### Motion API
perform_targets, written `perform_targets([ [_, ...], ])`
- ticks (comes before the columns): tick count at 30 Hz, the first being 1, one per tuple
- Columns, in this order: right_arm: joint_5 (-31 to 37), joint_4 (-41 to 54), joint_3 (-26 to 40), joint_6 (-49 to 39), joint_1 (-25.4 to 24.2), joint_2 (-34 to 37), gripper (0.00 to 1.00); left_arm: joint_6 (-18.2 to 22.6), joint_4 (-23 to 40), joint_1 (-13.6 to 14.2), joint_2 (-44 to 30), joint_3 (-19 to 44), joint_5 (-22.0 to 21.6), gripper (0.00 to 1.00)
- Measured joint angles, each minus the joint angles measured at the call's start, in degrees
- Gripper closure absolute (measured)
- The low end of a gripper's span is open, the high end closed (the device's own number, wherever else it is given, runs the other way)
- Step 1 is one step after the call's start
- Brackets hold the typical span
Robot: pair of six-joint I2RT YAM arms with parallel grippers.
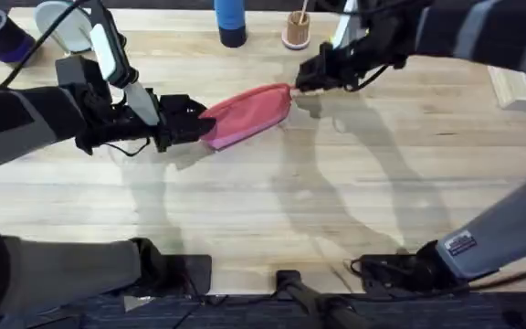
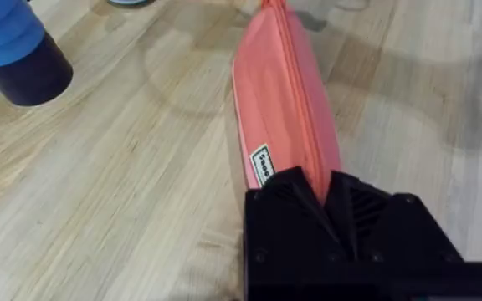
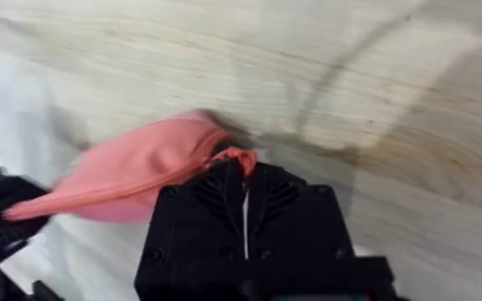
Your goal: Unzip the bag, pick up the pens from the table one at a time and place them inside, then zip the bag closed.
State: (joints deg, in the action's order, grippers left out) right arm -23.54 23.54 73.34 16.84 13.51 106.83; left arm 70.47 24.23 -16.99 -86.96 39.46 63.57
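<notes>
Pale wooden table [image 1: 336,174] carries one pink-red bag [image 1: 249,114] stretched between two grippers, left gripper [image 1: 197,123] clamped on one end, right gripper [image 1: 301,80] seemingly pinching the zip pull at the other

Bag [image 1: 249,114] is pink-red with a matching zip, plus a little white label with black print on the side. Counter [image 1: 336,201] is pale wood with plank seams and grain streaks. Both hands, left [image 1: 194,123] and right [image 1: 301,80], are black.
</notes>
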Motion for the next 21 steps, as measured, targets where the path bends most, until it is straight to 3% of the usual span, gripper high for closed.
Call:
perform_targets([
  [9, 4.70, -0.40, 0.00, -1.76, -1.90, 4.80, 0.970, 0.01, 0.19, -0.04, 0.00, 0.00, -0.13, 0.959],
  [21, 8.59, -0.27, 0.00, -4.36, -2.61, 1.18, 0.971, 0.01, 0.20, -0.04, 0.00, 0.00, -0.15, 0.959],
])
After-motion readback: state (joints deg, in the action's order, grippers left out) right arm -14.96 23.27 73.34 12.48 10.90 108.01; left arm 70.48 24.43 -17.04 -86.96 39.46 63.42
